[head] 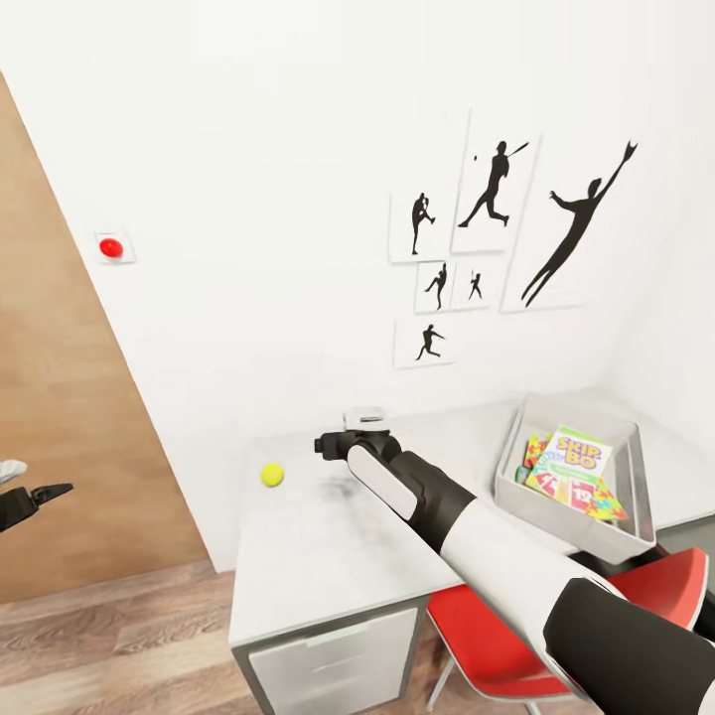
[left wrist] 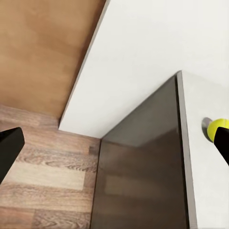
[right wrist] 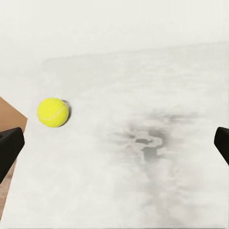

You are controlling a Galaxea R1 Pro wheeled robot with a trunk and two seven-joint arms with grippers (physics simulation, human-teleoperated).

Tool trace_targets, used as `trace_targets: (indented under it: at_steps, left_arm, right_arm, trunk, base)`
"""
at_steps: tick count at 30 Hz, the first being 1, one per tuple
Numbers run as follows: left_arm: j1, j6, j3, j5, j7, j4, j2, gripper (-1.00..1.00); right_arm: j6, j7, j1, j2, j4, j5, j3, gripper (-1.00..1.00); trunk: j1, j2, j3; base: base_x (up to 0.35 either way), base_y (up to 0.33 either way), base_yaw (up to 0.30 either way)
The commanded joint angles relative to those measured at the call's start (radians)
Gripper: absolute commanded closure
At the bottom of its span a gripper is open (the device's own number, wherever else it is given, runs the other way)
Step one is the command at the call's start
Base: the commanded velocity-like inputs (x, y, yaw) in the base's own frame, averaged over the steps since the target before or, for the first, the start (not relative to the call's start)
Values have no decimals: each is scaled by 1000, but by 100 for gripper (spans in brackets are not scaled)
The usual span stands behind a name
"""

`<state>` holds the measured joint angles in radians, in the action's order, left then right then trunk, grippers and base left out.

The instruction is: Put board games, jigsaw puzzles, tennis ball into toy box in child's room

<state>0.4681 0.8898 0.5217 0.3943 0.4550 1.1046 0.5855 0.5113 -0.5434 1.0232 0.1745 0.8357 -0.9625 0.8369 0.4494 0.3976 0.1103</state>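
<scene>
The tennis ball [head: 272, 475] lies near the left end of the pale table [head: 328, 556]. It also shows in the left wrist view [left wrist: 217, 128] and the right wrist view [right wrist: 52, 112]. My right gripper [head: 333, 444] [right wrist: 114, 148] hovers open over the table, a little right of the ball and holding nothing. The toy box [head: 636, 467] stands at the table's right end. It holds a yellow-green board game [head: 578, 459] lying on jigsaw puzzles [head: 604, 504]. My left gripper [head: 45, 482] [left wrist: 114, 148] is open and empty, off the table's left side above the floor. The bed is out of view.
A red chair [head: 497, 636] stands under the table's front right. A drawer unit [head: 338, 660] sits below the table top, with a dark side panel [left wrist: 138, 176]. A wooden panel [head: 70, 447] stands at the left. Black silhouette posters [head: 497, 228] hang on the white wall.
</scene>
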Motion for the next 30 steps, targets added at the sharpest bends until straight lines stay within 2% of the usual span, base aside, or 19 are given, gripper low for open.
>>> trace_targets:
  at_steps: [1,8,24,30]
  left_arm:
    - [1,6,1,-1,5,0,-2,-100]
    - [1,5,-2,-3,7,1,-41,-100]
    - [1,-1,-3,-2,7,1,-59,-100]
    - [1,-3,-3,-2,7,2,-59,-100]
  right_arm:
    - [1,-9,2,0,1,-7,2,-100]
    - [2,-9,2,0,2,-7,2,-100]
    - [1,-8,2,0,0,-7,2,-100]
    - [1,-7,2,0,-1,-7,2,-100]
  trunk:
    - [1,2,2]
    - [1,2,2]
    - [1,2,7]
    - [1,2,11]
  base:
    - [-100,30,0]
    - [-177,101,13]
    - [-50,41,234]
    - [103,12,255]
